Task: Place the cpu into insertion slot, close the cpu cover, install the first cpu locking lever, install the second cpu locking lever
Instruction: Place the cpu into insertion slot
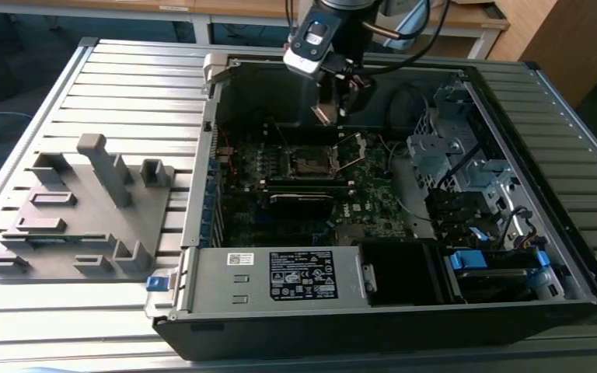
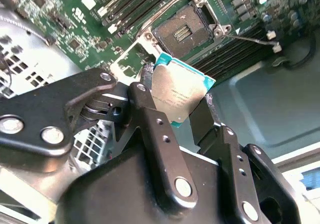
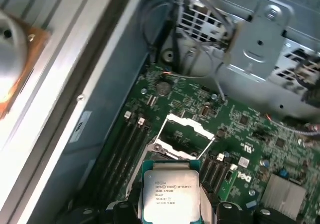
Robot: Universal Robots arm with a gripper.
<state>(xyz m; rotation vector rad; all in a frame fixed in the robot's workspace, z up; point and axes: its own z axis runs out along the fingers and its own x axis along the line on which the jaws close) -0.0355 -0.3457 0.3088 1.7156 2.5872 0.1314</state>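
Pincer [image 2: 176, 97] pinches cpu [image 2: 181, 89] by two edges, closed tight on it. Insertion slot [image 1: 309, 165] bare, not touched. In exterior view, pincer hangs at slot's 12 o'clock. Cpu cover [image 1: 353, 148] stands open at slot's 2 o'clock. Risk: chip lands crooked, bends tiny pins, or bumps cover. Arm [image 1: 348, 8] reaches down into case [image 1: 203, 155].

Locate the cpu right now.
In the second wrist view the cpu sits clamped in the pincer, short of the open insertion slot; in the exterior view the pincer hangs upper middle, above the slot.
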